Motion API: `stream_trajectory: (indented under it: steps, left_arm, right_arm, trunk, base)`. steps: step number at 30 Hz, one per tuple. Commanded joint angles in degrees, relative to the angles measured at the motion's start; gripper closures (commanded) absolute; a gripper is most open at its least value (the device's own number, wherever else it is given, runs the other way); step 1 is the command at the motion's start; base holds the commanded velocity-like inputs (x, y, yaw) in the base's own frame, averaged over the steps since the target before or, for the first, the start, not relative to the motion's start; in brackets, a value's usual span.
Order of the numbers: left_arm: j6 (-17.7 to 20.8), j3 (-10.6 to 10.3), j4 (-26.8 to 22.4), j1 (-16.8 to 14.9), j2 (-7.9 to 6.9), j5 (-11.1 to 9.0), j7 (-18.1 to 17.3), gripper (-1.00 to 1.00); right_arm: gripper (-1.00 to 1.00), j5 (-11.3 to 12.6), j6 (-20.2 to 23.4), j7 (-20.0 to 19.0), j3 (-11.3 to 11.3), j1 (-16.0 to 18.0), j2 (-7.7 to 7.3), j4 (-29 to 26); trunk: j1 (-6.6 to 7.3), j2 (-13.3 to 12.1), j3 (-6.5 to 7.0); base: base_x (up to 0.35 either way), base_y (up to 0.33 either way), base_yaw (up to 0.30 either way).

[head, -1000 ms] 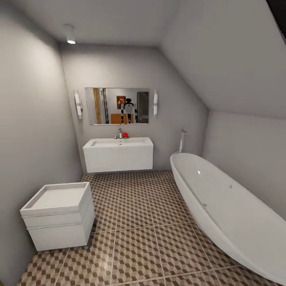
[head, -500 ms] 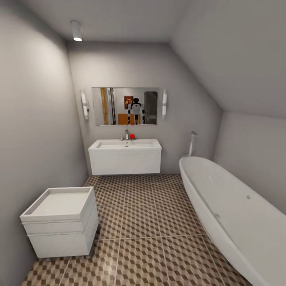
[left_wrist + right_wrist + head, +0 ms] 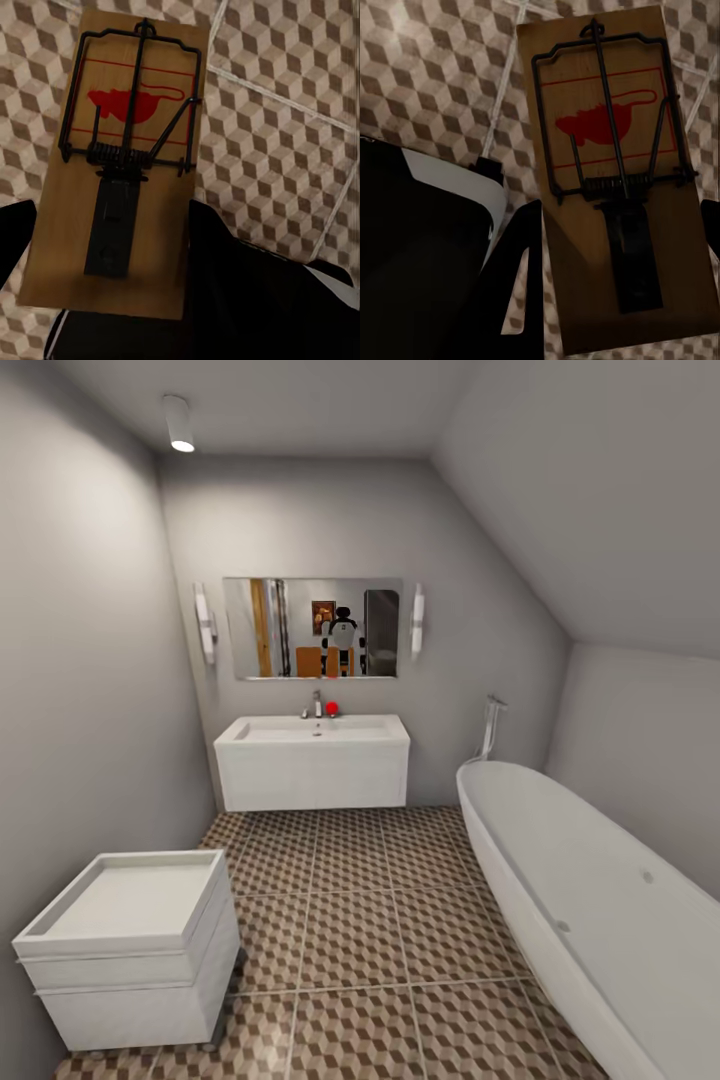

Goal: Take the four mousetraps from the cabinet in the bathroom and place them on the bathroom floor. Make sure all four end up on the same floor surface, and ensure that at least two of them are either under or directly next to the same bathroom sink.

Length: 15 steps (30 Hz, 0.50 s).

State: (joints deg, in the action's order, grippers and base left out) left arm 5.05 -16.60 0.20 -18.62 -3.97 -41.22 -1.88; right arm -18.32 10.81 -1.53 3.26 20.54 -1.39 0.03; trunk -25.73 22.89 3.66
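Observation:
Between the fingers of my left gripper (image 3: 112, 225) lies a tan wooden mousetrap (image 3: 120, 150) with a red mouse print and a dark metal spring bar; the gripper is shut on it above the bathroom floor (image 3: 285, 112). My right gripper (image 3: 622, 240) is shut on a second mousetrap (image 3: 615, 172) over the same cube-pattern tiles (image 3: 435, 75). In the head view the white wall-hung sink (image 3: 312, 775) with its chrome tap (image 3: 316, 705) hangs on the far wall, with the tiled floor (image 3: 360, 940) stretching toward me. The cabinet and the other mousetraps are out of view.
A white oval bathtub (image 3: 600, 920) runs along the right side. The small white drawer unit (image 3: 130, 950) stands at the near left against the wall. A mirror (image 3: 312, 628) over the sink reflects the robot. A small red object (image 3: 331, 708) sits by the tap.
The whole head view has shifted: the camera has moved, so the sink now sits nearer the picture's middle and the drawer unit lower and further left. Nothing in the room itself moved.

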Motion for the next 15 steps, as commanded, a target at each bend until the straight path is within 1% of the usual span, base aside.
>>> stream_trajectory:
  steps: [1,5,6,9,10,15]
  left_arm:
    - [0.6,-0.5,-0.2,0.0,-0.01,-0.4,-0.1,1.0]
    - [2.9,-0.5,-1.1,-0.1,0.0,-0.3,-0.1,1.0]
    - [3.9,-0.6,-1.6,-0.1,0.06,0.0,-0.2,1.0]
    - [5.2,-0.5,-2.4,-0.1,0.19,0.6,-0.2,1.0]
    - [6.2,-0.5,-3.2,-0.2,0.41,1.1,-0.1,1.0]
    - [9.4,-0.5,-4.9,-0.3,1.11,2.0,0.2,1.0]
  right_arm:
    - [1.0,-0.1,0.2,-0.3,0.3,0.0,-0.01,0.0]
    - [1.0,0.0,0.3,-0.1,0.2,0.1,-0.06,-0.1]
    - [1.0,0.1,0.4,-0.1,0.1,0.1,-0.11,-0.1]
    - [1.0,0.1,0.4,-0.1,0.1,0.2,-0.15,-0.1]
    - [1.0,0.1,0.4,-0.1,0.1,0.2,-0.17,-0.2]
    - [1.0,0.1,0.4,-0.4,0.0,0.3,-0.19,-0.2]
  trunk:
    - [-0.05,0.0,-0.02]
    - [-0.05,0.0,-0.02]
    - [-0.05,0.0,-0.02]
    - [-0.05,0.0,-0.02]
    - [-0.05,0.0,-0.02]
    - [-0.05,0.0,-0.02]
  base:
    - [0.337,0.0,0.0]
    - [0.337,0.0,0.0]
    - [0.337,0.0,0.0]
    - [0.337,0.0,0.0]
    - [0.337,0.0,0.0]
    - [0.337,0.0,0.0]
